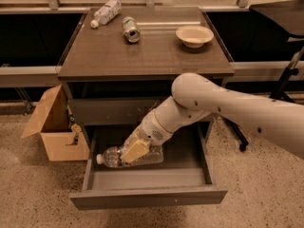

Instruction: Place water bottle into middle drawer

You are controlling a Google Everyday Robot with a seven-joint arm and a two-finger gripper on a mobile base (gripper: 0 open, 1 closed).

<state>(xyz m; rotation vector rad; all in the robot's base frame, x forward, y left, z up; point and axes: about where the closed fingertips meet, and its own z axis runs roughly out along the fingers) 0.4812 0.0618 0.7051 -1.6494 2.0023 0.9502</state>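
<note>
The water bottle is a clear crinkled plastic bottle with a white cap pointing left. It lies on its side low inside the open middle drawer, at the drawer's left half. My gripper reaches down into the drawer from the right and its tan fingers are closed around the bottle's body. The drawer is pulled out toward the camera, dark grey with a plain front panel. Part of the bottle is hidden behind my fingers and wrist.
On the cabinet top lie a shorter bottle, a metal can and a beige bowl. An open cardboard box stands on the floor to the left. A chair base is at the right.
</note>
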